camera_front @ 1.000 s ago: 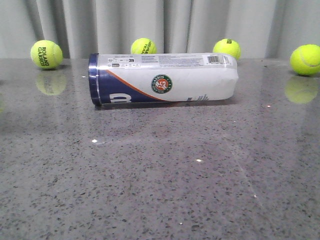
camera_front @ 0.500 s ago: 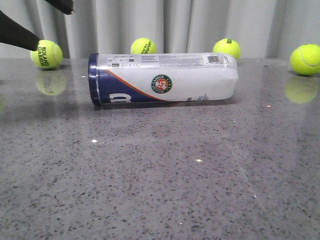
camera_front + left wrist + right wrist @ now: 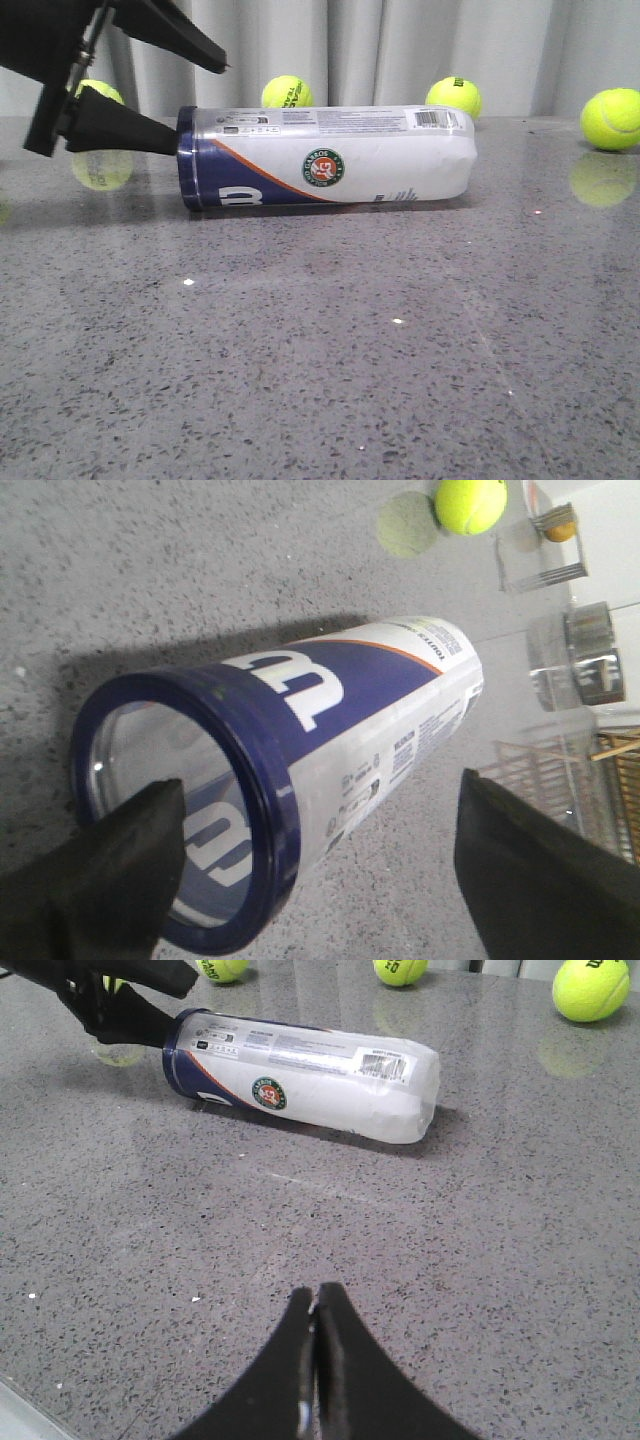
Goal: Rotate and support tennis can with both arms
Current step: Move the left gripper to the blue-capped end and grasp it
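The tennis can (image 3: 330, 157) lies on its side on the grey table, navy rim to the left, ribbed clear base to the right. My left gripper (image 3: 200, 108) is open at the rim end. One finger (image 3: 120, 130) reaches the can's mouth, and the other (image 3: 175, 35) hangs above the can, clear of it. In the left wrist view the can (image 3: 350, 710) has part of its rim between the open left gripper's (image 3: 315, 780) fingers. My right gripper (image 3: 316, 1295) is shut and empty, low over the table well in front of the can (image 3: 300, 1070).
Yellow-green tennis balls stand along the back edge: one (image 3: 288, 92) behind the can, one (image 3: 453, 97) further right, one (image 3: 610, 119) at far right. Another (image 3: 100, 92) is half hidden by the left gripper. A grey curtain (image 3: 420, 50) closes the back.
The left gripper has come in from the upper left, open, down to the can's rim end. The can has not moved.
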`<state>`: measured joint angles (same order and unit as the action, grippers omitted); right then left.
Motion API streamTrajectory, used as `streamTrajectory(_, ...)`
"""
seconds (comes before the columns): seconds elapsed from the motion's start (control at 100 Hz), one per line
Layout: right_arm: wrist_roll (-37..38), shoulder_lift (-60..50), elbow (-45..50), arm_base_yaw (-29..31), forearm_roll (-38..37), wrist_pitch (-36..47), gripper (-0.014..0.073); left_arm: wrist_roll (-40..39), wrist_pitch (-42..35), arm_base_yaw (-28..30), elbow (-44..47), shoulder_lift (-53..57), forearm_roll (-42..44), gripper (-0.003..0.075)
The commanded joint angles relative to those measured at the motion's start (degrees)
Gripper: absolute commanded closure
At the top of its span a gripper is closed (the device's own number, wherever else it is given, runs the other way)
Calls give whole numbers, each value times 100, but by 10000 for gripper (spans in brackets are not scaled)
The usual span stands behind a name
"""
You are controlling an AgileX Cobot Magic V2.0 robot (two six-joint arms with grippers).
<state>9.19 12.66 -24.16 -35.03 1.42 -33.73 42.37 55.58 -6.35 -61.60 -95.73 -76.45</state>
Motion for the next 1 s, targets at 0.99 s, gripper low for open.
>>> streamTrajectory(0.99,-36,49,-135,-7,-86,427,652,870,676,-511,-181,-298,-1544,401)
